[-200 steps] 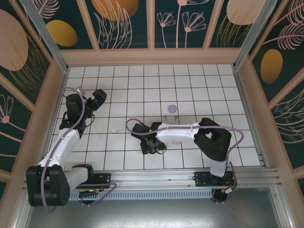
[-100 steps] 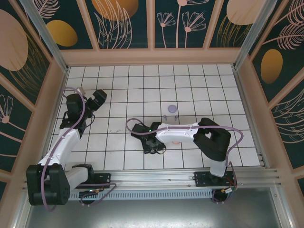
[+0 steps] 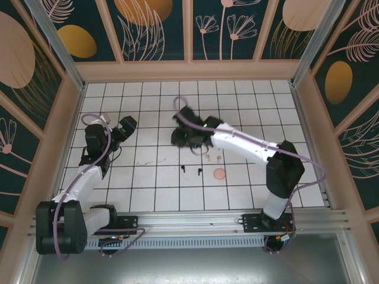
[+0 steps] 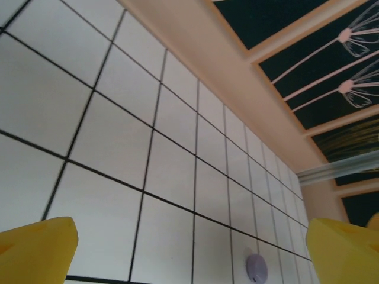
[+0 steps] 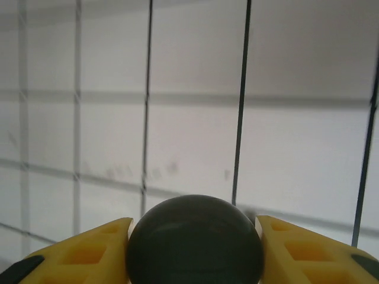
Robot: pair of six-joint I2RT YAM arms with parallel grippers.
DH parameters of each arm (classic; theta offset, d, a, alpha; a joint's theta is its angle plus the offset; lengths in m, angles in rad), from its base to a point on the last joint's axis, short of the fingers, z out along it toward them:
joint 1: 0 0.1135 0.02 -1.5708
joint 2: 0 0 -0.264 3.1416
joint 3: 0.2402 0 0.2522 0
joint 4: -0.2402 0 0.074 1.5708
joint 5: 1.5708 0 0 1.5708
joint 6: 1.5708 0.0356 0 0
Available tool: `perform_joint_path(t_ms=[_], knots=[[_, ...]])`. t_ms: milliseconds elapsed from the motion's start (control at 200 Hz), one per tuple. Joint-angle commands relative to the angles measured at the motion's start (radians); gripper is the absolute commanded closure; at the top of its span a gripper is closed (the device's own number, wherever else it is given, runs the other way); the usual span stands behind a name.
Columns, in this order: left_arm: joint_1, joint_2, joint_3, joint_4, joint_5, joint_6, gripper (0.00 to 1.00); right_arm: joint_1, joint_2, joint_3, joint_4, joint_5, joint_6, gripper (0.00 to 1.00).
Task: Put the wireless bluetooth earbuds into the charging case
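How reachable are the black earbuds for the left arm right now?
Probably yes. The left gripper is open, bare tiles lie between it and the black earbuds, and the right gripper, holding a dark round case, sits farther back.

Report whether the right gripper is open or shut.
Shut on the dark round case: in the right wrist view the right gripper has both yellow fingers pressed against its sides.
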Motion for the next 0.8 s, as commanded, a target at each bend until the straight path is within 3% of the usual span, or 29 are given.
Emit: perform_joint_path(t_ms=[0, 235, 415, 591, 796], knots=[[-0.023, 0.019, -0.032, 0.253, 0.087, -0.047, 0.01, -0.113, -0.006, 0.046, 0.121, -0.077, 0.069, 0.63], [-0.162, 0.055, -0.093, 0.486, 0.095, 0.016, 0.03, -0.236, 0.067, 0.105, 0.296, -0.224, 0.298, 0.62], [-0.245, 0.14, -0.107, 0.641, 0.094, 0.033, 0.06, -0.229, 0.089, 0.095, 0.362, -0.264, 0.407, 0.62], [-0.321, 0.232, -0.028, 0.651, 0.095, 0.09, 0.11, -0.191, 0.094, 0.086, 0.38, -0.249, 0.456, 0.62], [-0.35, 0.308, 0.033, 0.676, 0.097, 0.114, 0.18, -0.152, 0.113, 0.106, 0.364, -0.227, 0.472, 0.61]])
